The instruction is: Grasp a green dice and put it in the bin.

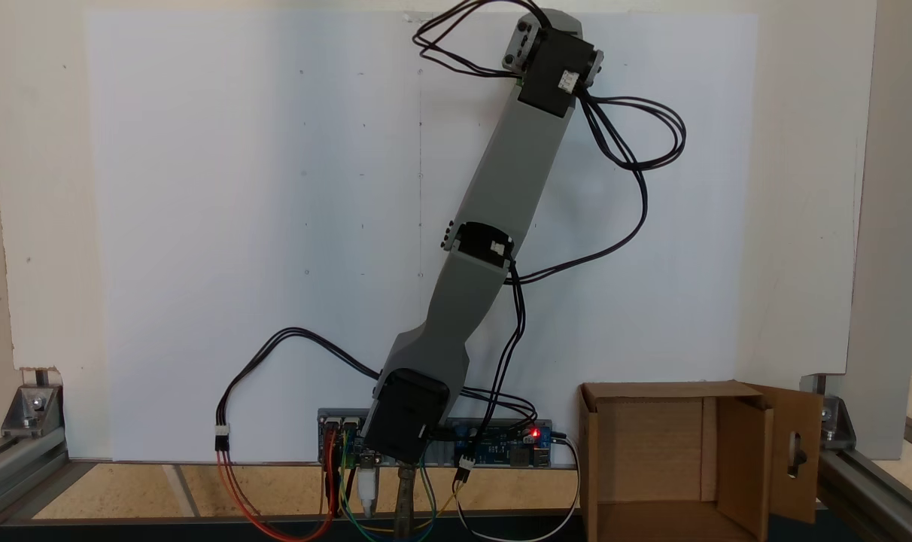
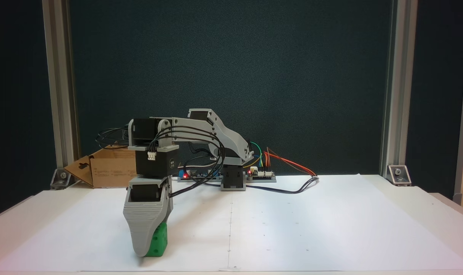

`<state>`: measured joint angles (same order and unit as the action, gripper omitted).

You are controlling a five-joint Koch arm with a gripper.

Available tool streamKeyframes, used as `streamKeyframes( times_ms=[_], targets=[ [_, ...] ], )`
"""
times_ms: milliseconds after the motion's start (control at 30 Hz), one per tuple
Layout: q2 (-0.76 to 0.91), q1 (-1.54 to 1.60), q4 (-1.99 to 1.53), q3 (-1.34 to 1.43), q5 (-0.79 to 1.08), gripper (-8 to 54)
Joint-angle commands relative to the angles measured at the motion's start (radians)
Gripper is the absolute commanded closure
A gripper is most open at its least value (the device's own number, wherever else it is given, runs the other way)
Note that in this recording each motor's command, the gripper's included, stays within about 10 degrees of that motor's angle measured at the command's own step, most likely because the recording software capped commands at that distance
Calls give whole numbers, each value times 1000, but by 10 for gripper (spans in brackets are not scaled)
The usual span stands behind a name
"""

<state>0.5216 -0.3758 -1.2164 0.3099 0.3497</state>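
Note:
The green dice [image 2: 159,238] rests on the white paper near the front left of a fixed view, its pipped face turned to the right. My gripper [image 2: 149,250] points straight down at it, tip at paper level. One broad grey jaw stands in front of the dice and covers its left part; the other jaw is hidden behind, so I cannot tell the grip. The bin [image 2: 109,172], a brown cardboard box with a slotted flap, stands at the back left beside the arm's base. From above, the bin [image 1: 644,444] is at the bottom right, and the wrist [image 1: 554,60] covers the dice.
A controller board [image 2: 260,173] with coloured wires sits beside the arm base [image 2: 232,179]. Black cables [image 1: 636,150] loop off the arm. Aluminium frame posts [image 2: 59,95] stand at the table's corners. White paper [image 2: 311,221] covers the tabletop.

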Motion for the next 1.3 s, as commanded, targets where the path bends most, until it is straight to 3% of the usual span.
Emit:
streamKeyframes(
  times_ms=[0,100,500,767,900,933,1167,1267],
  targets=[
    [14,-2,5,-66,37,44],
    [9,-2,5,-66,37,75],
    [2,-6,5,-66,37,76],
    [2,-14,5,-66,35,186],
    [2,-21,3,-66,35,329],
    [2,-21,2,-66,34,341],
    [18,-12,-114,-66,-5,341],
    [138,8,-173,-52,-23,341]
  ],
)
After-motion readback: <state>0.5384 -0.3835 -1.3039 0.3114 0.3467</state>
